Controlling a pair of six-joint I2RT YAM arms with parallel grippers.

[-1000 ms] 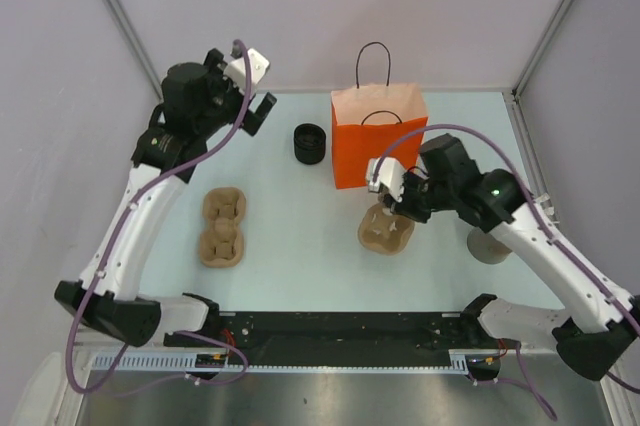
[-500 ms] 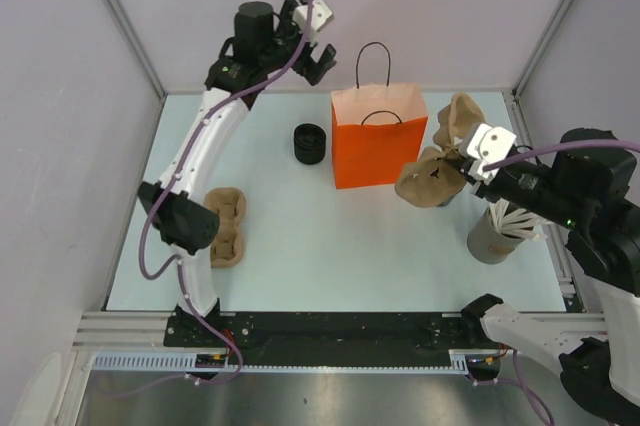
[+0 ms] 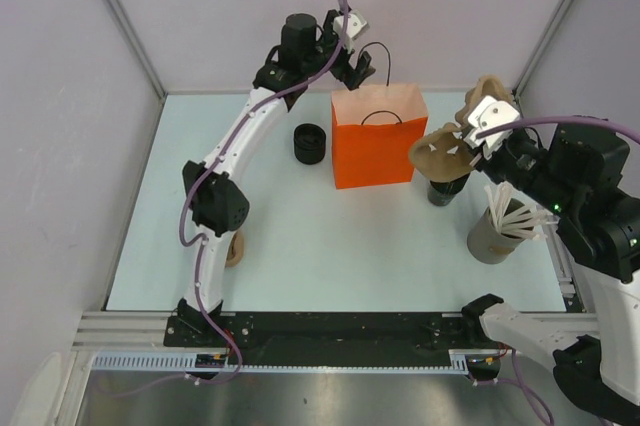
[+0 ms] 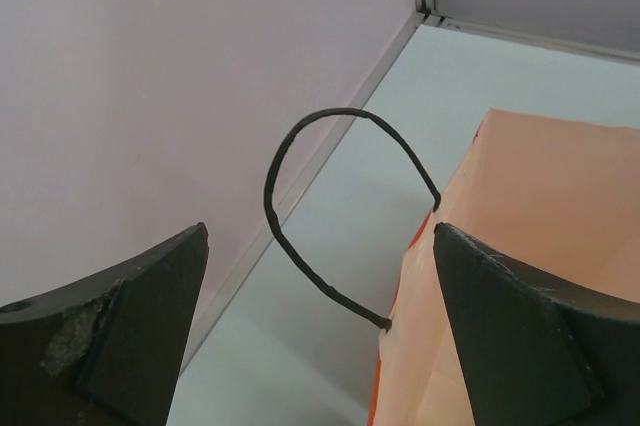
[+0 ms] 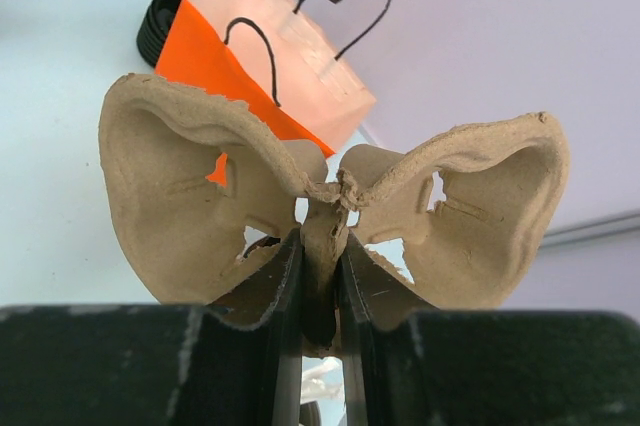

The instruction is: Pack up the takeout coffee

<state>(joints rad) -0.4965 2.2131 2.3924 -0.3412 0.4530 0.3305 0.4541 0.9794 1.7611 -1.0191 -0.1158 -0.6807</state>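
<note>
One stack of black lids (image 3: 310, 143) stands on the table left of the orange paper bag (image 3: 378, 141); it also shows beside the bag (image 5: 290, 56) as a black stack (image 5: 158, 28) in the right wrist view. A black cup (image 3: 445, 191) stands right of the bag, partly hidden under the brown pulp tray (image 3: 445, 153). My right gripper (image 3: 472, 141) is shut on that tray's middle ridge (image 5: 325, 216) and holds it in the air, right gripper (image 5: 322, 246). My left gripper (image 3: 360, 68) is open at the bag's rear handle (image 4: 268, 186), left gripper (image 4: 320, 236) holding nothing.
A grey tub of white sticks (image 3: 500, 228) stands at the right, under my right arm. Another brown tray (image 3: 236, 246) peeks out behind the left arm's elbow. Walls close the back and both sides.
The right gripper has lifted the pulp tray off the table, up and to the right of the bag. The left arm has swung from the rear left to beside the bag's handle.
</note>
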